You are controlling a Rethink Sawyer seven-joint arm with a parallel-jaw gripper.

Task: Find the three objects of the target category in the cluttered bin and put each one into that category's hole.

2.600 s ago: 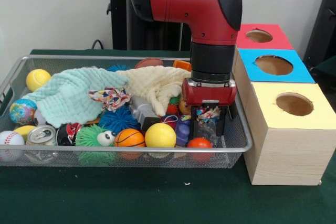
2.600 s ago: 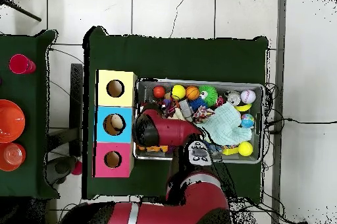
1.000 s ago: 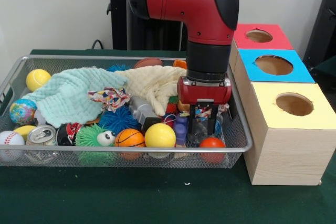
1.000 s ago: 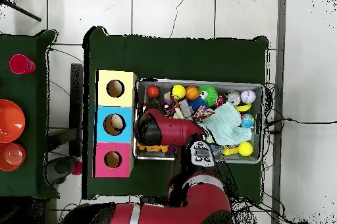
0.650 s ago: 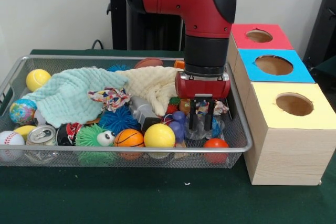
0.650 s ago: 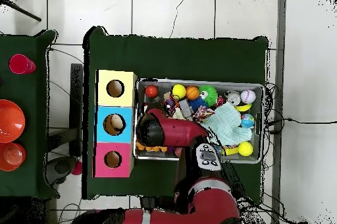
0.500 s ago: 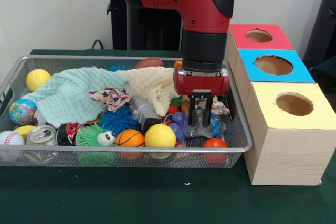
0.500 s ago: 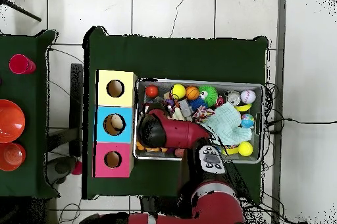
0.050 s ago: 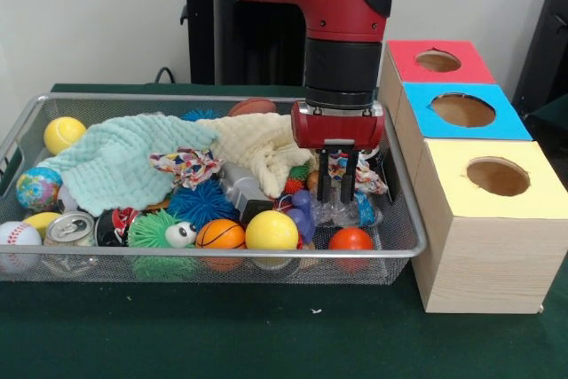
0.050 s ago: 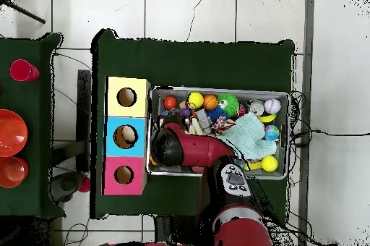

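gripper (image 9: 338, 185): jaws partly open around clear plastic bottle | place: above bin (image 9: 404, 219) near-right corner, beside boxes | handling: light, smooth, hollow; you should grip the sides gently, plastic may dent

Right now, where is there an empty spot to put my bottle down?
The bare green table in front of the wire bin and the wooden box is free. Inside the bin it is crowded: balls, cloths and a can fill it, and the gripper hangs over its box-side end.
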